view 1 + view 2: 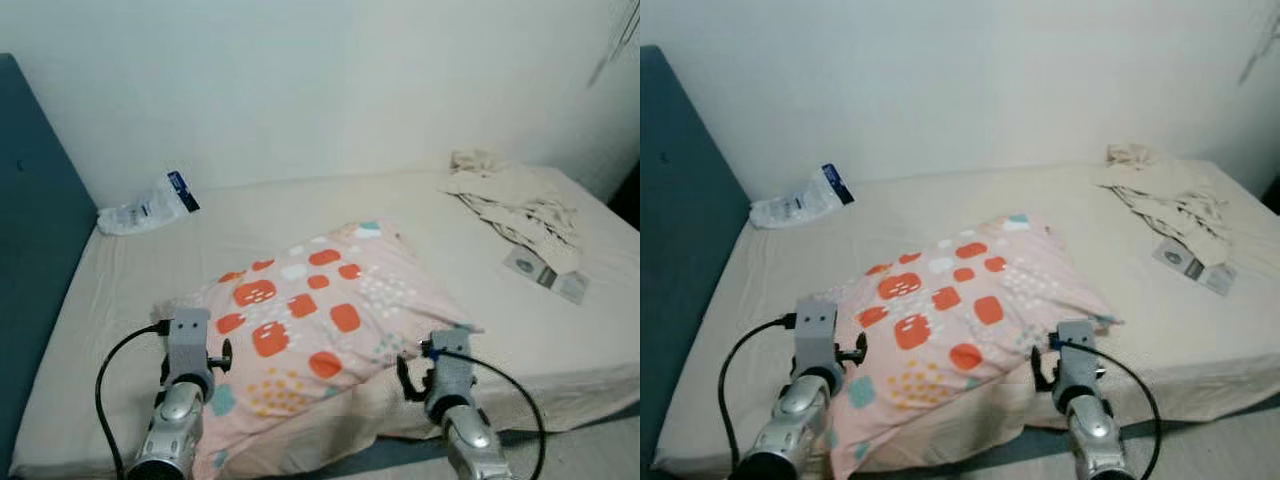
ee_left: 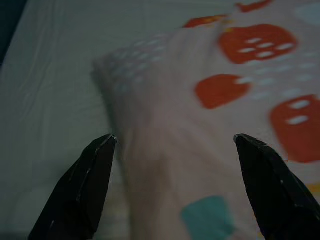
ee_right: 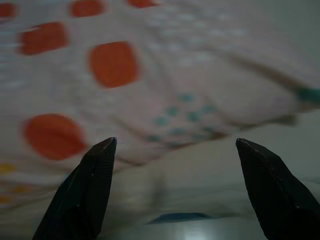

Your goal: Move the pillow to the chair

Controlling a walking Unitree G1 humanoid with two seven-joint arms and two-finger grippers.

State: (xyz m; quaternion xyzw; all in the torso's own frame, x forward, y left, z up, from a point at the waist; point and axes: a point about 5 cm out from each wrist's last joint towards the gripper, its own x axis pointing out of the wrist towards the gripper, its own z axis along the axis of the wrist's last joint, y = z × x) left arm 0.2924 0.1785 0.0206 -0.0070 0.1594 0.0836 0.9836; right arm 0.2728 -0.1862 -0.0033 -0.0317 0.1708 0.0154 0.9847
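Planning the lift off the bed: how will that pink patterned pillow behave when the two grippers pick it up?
The pillow looks soft and puffy, so it will probably sag between the left gripper and right gripper rather than stay flat. It likely weighs little for its bulk. Its loose fabric cover may bunch or slip, so open fingers should take a deep bite.

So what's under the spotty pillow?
The pillow lies on a bed with a cream sheet, its near edge by the mattress edge. Anything directly beneath it is covered. Both open grippers, left and right, face it.
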